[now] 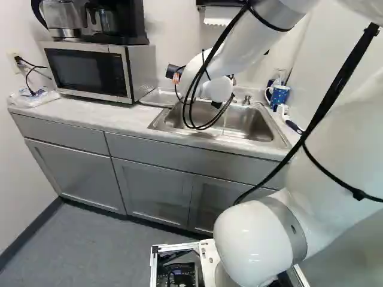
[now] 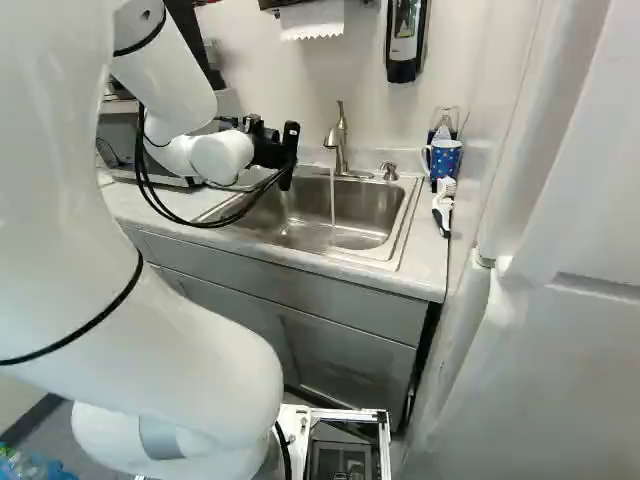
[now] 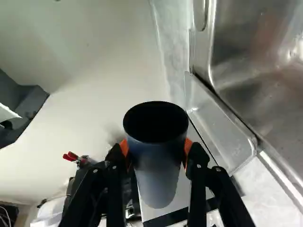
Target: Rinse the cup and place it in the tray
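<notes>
Left of the sink (image 1: pixel 160 119), the tray (image 3: pixel 220 127) sits close by, likely to catch drips; near that end, we pinch the dark cup (image 3: pixel 156 175) in our pincer (image 3: pixel 156 149) from both sides, presumably for steadiness; behind the basin, the tap (image 2: pixel 341 140) runs, probably for rinsing.

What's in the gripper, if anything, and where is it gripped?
The gripper is holding the dark cup by its outer sides, below the open mouth, with an orange pad on either side.
</notes>
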You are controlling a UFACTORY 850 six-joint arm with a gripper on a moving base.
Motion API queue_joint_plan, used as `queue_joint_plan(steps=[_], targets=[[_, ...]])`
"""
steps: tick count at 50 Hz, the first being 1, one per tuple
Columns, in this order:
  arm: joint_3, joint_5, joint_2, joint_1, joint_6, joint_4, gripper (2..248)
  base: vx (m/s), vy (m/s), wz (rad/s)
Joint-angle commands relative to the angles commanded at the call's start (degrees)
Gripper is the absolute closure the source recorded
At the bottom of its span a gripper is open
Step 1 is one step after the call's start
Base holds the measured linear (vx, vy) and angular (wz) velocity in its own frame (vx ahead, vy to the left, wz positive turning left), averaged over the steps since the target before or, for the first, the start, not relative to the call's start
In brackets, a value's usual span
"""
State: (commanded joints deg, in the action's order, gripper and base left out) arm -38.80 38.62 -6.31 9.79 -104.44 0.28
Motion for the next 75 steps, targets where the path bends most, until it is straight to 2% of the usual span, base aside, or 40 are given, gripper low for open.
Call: queue_joint_plan(steps=[75], targets=[[0.0, 0.0, 0.0, 0.0, 45.2, 0.0, 126, 0.0, 0.0, 0.0]])
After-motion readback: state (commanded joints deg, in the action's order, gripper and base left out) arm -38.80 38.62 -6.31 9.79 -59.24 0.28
